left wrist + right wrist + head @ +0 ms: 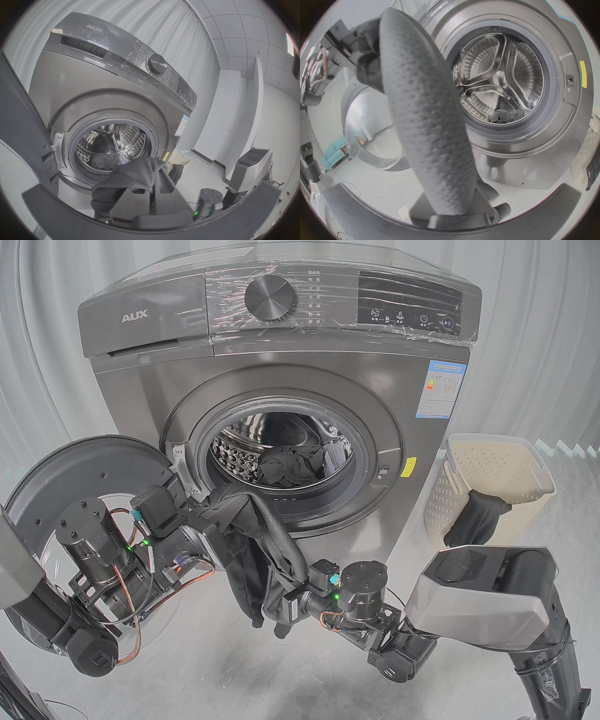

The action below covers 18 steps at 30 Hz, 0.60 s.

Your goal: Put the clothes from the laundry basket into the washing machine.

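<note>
From the head: forward and down at the grey metal front-loading washing machine (275, 377), most of its front in frame, beige perforated plastic laundry basket (500, 471) on the right. From the left wrist: low beside the open round grey door (18, 125), angled up at that front. From the right wrist: low and close, aimed into the shiny steel drum (500, 72), black mesh-knit garment (425, 118) right before the lens. Shared by all 3: the drum.
</note>
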Motion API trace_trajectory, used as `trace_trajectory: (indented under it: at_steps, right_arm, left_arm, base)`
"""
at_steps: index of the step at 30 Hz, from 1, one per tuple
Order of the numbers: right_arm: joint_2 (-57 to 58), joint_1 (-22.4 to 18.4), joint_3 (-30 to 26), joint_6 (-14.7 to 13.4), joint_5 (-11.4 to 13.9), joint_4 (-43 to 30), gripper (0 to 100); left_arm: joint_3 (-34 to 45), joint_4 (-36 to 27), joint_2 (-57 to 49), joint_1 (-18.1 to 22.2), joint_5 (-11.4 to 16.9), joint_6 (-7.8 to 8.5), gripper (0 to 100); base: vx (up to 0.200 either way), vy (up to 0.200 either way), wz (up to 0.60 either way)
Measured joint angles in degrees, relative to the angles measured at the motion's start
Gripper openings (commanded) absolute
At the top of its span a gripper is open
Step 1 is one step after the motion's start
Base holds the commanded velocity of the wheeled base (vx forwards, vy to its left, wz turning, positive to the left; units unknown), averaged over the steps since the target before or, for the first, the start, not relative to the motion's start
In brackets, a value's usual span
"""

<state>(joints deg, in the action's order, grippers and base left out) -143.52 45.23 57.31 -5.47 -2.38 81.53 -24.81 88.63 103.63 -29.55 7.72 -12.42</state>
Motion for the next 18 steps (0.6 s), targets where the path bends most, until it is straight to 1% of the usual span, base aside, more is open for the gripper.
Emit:
trace_trajectory:
  at_steps: [6,10,14,18]
  right_arm:
    - [7.2,1.3,-9.4,-0.1,1.6,1.0,0]
    - [12.5,1.2,-16.3,0.0,2.8,1.3,0]
    - [16.5,0.8,-23.4,-0.1,5.3,3.9,0]
    - [19.1,0.2,-29.4,-0.5,7.9,6.0,0]
  left_arm:
    - [-0.1,0.0,0.5,0.5,0.0,0.02,0]
    - [-0.2,0.0,0.7,0.9,-0.1,0.05,0]
    - [-0.1,0.0,0.9,1.5,-0.1,0.06,0]
    - [-0.2,0.0,1.1,2.2,-0.1,0.06,0]
  base:
    - [0.000,0.000,0.00]
    - [0.000,0.000,0.00]
    - [0.000,0.000,0.00]
    - [0.000,0.000,0.00]
